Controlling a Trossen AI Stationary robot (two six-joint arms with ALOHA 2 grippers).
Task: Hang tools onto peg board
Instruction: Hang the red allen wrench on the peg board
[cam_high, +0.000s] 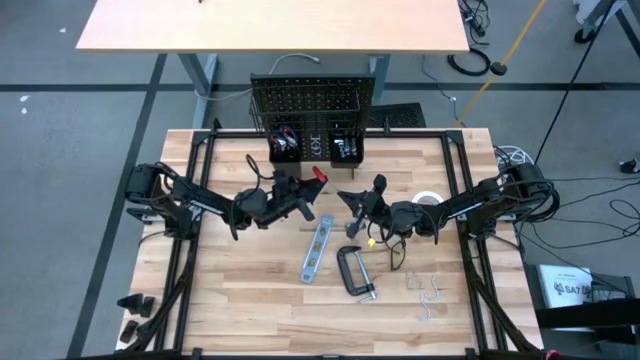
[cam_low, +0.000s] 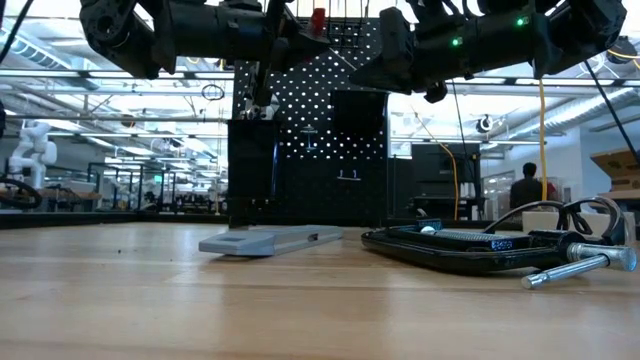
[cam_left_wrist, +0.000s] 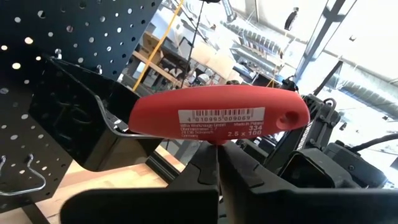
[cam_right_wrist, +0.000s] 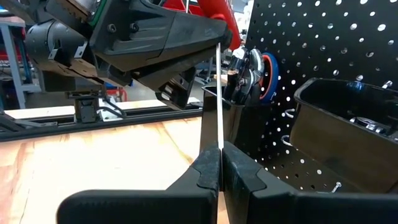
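the left gripper (cam_high: 303, 193) was clamped on the red screwdriver (cam_left_wrist: 217, 117), held above the surface (cam_high: 250, 300) just in front of the peg board (cam_high: 312, 100) and its bins. the right gripper (cam_high: 362, 202) was closed on the screwdriver's thin shaft (cam_right_wrist: 219, 93). the blue-silver level (cam_high: 316, 249) and black c-clamp (cam_high: 355, 271) lay flat on the surface, near each other.
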